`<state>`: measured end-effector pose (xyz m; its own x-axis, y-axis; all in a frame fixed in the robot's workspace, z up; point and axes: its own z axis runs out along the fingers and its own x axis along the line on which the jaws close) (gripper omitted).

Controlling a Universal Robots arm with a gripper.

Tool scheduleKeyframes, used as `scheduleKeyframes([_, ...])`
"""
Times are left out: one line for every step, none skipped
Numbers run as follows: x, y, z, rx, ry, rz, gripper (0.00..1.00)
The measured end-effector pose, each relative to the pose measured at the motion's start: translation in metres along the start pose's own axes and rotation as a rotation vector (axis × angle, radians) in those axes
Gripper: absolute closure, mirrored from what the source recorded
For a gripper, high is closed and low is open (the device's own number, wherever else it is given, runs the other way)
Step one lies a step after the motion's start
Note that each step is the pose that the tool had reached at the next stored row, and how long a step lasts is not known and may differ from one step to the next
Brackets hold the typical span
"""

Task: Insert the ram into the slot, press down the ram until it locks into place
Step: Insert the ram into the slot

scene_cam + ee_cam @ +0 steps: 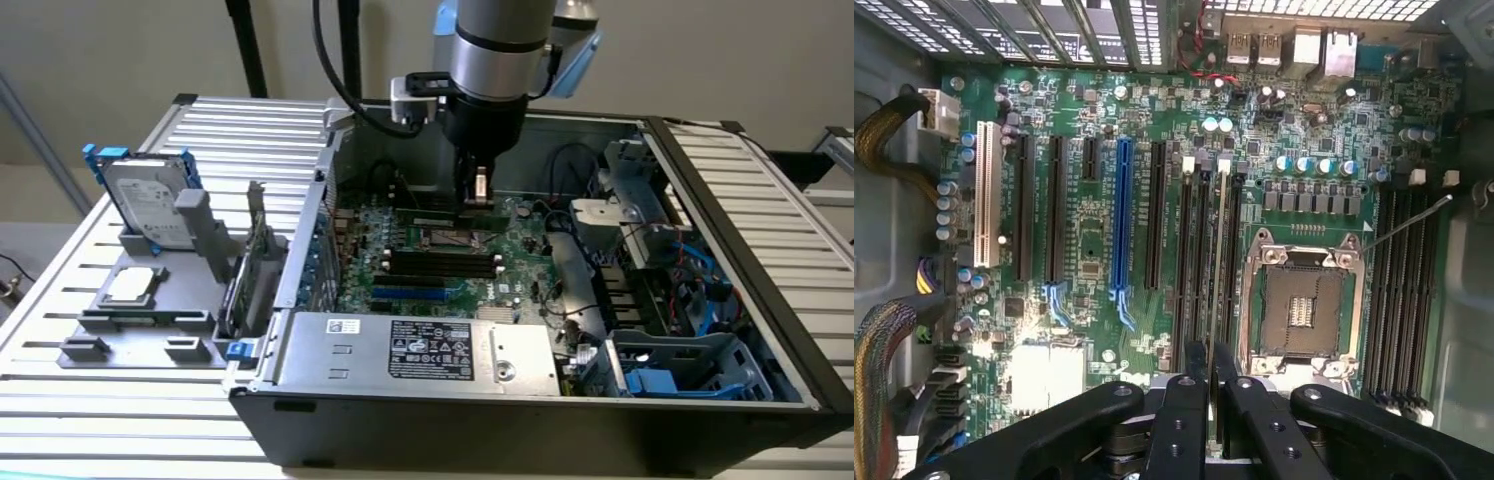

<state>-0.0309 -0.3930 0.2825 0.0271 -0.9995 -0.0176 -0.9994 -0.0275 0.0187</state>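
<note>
As the claw (pixel 477 200) hangs inside the open case (pixel 400 425), upper centre of the exterior view, we see it clamped on the ram (pixel 1218 250), edge-on over the black slots (pixel 1201 260), case walls well apart; the label (pixel 430 348) print is unreadable.

**Parts tally**

One square silver processor socket (pixel 1301 300); one long blue plastic expansion slot (pixel 1122 225); one long white plastic expansion slot (pixel 984 205); four long narrow black plastic memory slots (pixel 1406 290) in one bank; two thin flat green ram sticks (pixel 1216 250); one black gripper (pixel 1210 355); one grey metal hard drive (pixel 144 205)
</note>
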Motion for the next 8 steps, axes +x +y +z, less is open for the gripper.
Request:
scheduleKeyframes([0.0004, 0.0001, 0.0015, 0.0002, -0.0001, 0.000, 0.86])
scheduleKeyframes([0.0009, 0.0002, 0.0028, 0.0006, 0.0001, 0.000, 0.86])
scheduleKeyframes([0.0013, 0.0003, 0.0039, 0.0014, 0.0000, 0.000, 0.86])
scheduleKeyframes([0.0018, 0.0006, 0.0049, 0.0026, 0.0001, 0.000, 0.86])
scheduleKeyframes([0.0022, 0.0009, 0.0056, 0.0039, 0.0004, 0.000, 0.86])
scheduleKeyframes([0.0027, 0.0012, 0.0064, 0.0057, 0.0004, 0.000, 0.86])
scheduleKeyframes([0.0030, 0.0016, 0.0072, 0.0079, 0.0004, 0.000, 0.86])
scheduleKeyframes([0.0033, 0.0019, 0.0079, 0.0100, 0.0003, 0.000, 0.86])
